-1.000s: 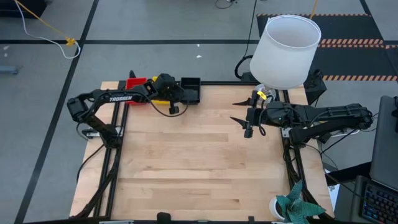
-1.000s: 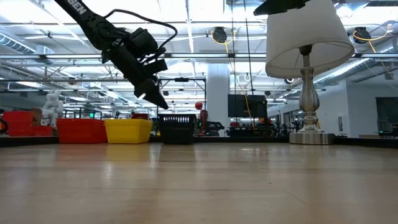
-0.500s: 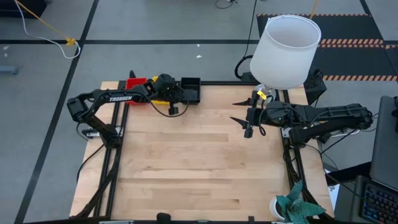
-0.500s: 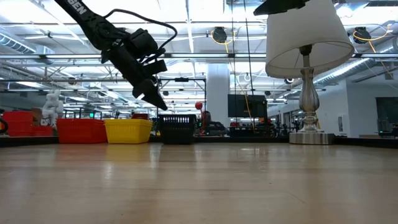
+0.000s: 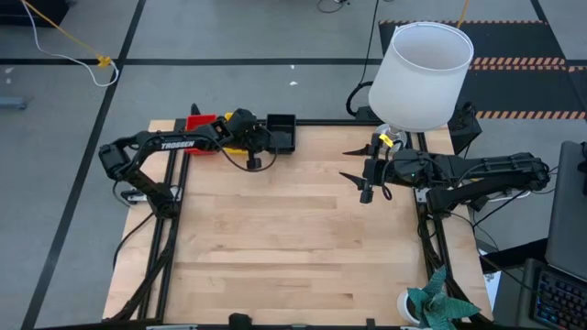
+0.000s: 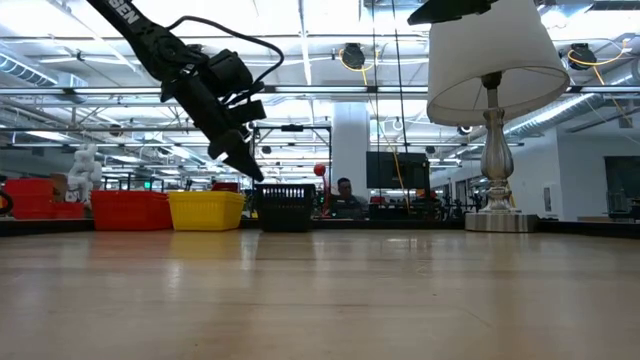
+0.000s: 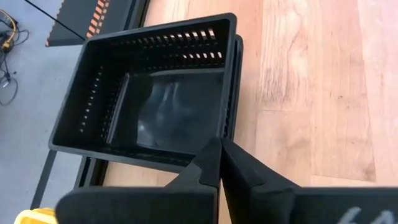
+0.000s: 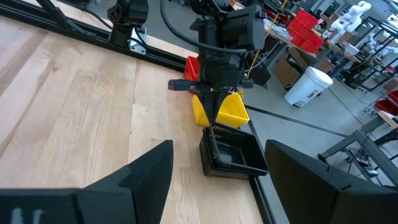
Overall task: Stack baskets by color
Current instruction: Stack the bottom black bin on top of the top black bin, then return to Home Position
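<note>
Three groups of baskets stand in a row at the table's far left edge: red [image 6: 130, 210], yellow [image 6: 206, 210] and black [image 6: 284, 207]. The black basket [image 7: 161, 93] shows a second rim under its own, one nested in another. My left gripper [image 6: 255, 172] is shut and slants down over the black basket's rim on the yellow basket's side; in the low view its tip stands just above that rim. In the high view the arm covers most of the yellow basket [image 5: 237, 147]. My right gripper [image 5: 353, 163] waits open over the table's right part.
A lamp with a large white lampshade [image 5: 422, 73] stands at the far right corner, its base [image 6: 497, 220] on the table. A green plant [image 5: 440, 307] sits at the near right corner. Bare wood [image 5: 293, 238] fills the middle and near part.
</note>
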### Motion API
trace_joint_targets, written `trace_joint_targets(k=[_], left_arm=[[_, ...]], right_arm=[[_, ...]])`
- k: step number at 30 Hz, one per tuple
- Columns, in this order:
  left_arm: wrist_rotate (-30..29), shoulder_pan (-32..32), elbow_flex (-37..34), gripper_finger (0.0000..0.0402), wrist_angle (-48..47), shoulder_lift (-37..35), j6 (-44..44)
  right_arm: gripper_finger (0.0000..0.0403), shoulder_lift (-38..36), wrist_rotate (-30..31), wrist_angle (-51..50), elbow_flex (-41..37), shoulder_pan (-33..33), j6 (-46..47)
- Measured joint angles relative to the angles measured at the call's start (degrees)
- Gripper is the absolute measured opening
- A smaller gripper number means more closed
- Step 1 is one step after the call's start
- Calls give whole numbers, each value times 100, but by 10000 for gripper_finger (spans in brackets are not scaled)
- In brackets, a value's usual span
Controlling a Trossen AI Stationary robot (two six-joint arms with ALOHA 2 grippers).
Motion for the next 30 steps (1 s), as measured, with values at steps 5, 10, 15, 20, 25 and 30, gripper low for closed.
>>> trace_joint_targets(k=[5, 10, 15, 20, 25, 30], left_arm=[[0, 0, -3, 5, -30, 0, -3], [-2, -1, -8, 17, -25, 0, 10], [-2, 26, -78, 12, -26, 2, 14], [-4, 31, -108, 4, -24, 2, 45], [-4, 29, -108, 18, -24, 2, 67], [-12, -15, -108, 13, -22, -34, 208]], right_arm=[[247, 0, -1, 0, 0, 2, 19], [247, 0, -1, -1, 0, 0, 39], [247, 0, -1, 0, 0, 0, 39], [247, 0, -1, 0, 0, 0, 39], [247, 0, -1, 0, 0, 0, 37], [247, 0, -1, 0, 0, 0, 24]])
